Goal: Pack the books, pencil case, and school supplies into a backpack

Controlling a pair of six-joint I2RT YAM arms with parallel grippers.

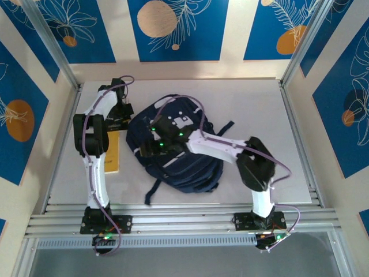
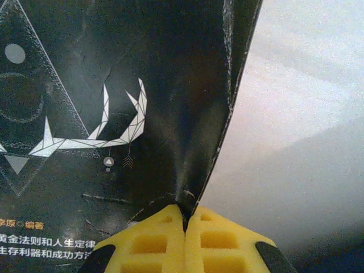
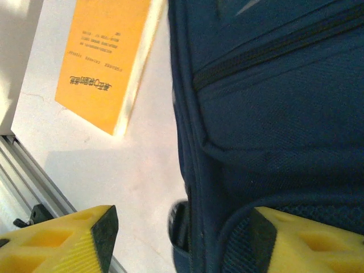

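Pale counter (image 1: 253, 104) carries the backpack (image 1: 193, 173), with the orange book (image 1: 112, 153) unpacked at its nine o'clock; the left claw (image 2: 185, 222) clamps the black book (image 2: 114, 85), while the right claw (image 3: 182, 224) gapes astride the backpack's edge. At least two books remain out.

Two thin books (image 3: 102, 62), one navy blue backpack (image 3: 273, 114).

The backpack (image 1: 196, 173) lay in the middle of the table (image 1: 259, 115), a little towards my left side. A book (image 3: 102, 57) lay flat on the table just left of it. My right claw (image 3: 182, 227) straddled the backpack's left edge, one finger over bare table on the book's side, the other over the backpack. Behind that book, my left claw (image 2: 185, 219) pinched a second book (image 2: 114, 85) by its edge.
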